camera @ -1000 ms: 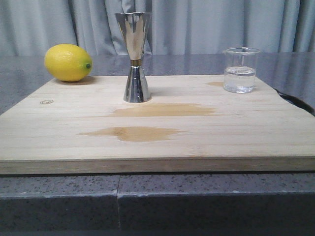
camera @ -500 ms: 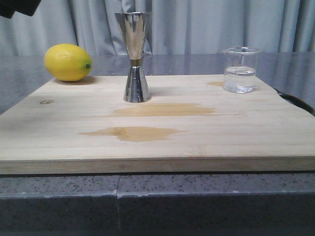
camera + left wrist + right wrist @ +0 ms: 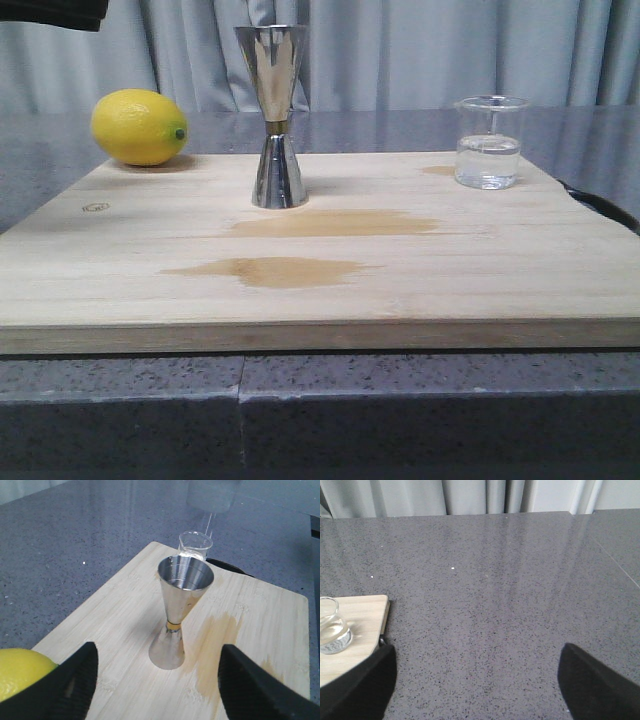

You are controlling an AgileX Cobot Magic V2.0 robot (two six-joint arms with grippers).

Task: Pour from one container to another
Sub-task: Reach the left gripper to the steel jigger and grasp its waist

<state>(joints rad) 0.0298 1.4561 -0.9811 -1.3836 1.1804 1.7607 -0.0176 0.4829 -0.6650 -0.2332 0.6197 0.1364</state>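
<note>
A dark part of the left arm has pushed further into the front view's top left corner, so the approach is only beginning. The left gripper (image 3: 157, 680) hangs partly open above the steel jigger (image 3: 272, 115), which stands upright mid-board. The water-filled glass beaker (image 3: 488, 142) waits untouched at the board's (image 3: 320, 290) right rear, and the right gripper (image 3: 477, 680), spread and empty, shows only its finger edges.

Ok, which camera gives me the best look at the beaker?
Front view: the beaker stands whole and unobstructed, water visible. The left wrist view shows only its rim behind the jigger; the right wrist view cuts it off at the edge.
</note>
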